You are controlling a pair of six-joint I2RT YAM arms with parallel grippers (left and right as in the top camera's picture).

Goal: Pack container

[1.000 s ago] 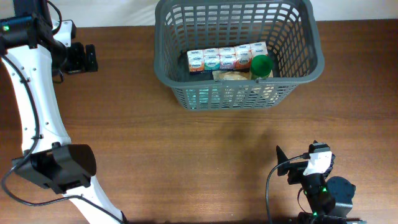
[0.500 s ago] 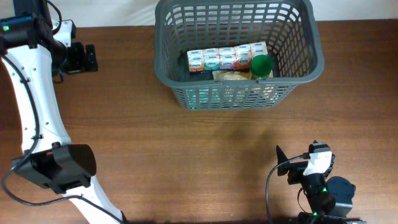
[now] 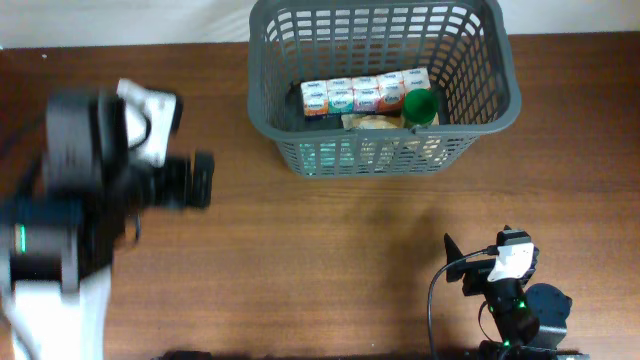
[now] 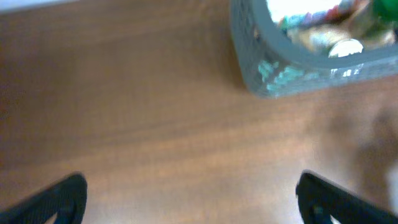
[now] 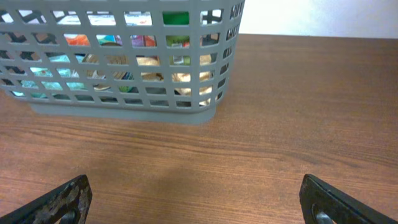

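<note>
container (image 3: pixel 370 150) sits on worktop (image 3: pixel 330 250), cartons (image 3: pixel 365 95) and green-lidded jar (image 3: pixel 421 104) inside | left tool (image 4: pixel 191 182) gaping, empty, left of container | right tool (image 5: pixel 196 182) spread, empty, facing container's front wall | step: packing looks finished | next: probably park both arms

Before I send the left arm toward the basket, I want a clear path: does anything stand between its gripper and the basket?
Nothing visible does. In the left wrist view only bare brown table lies between the open left gripper and the basket, though the picture is blurred.
</note>
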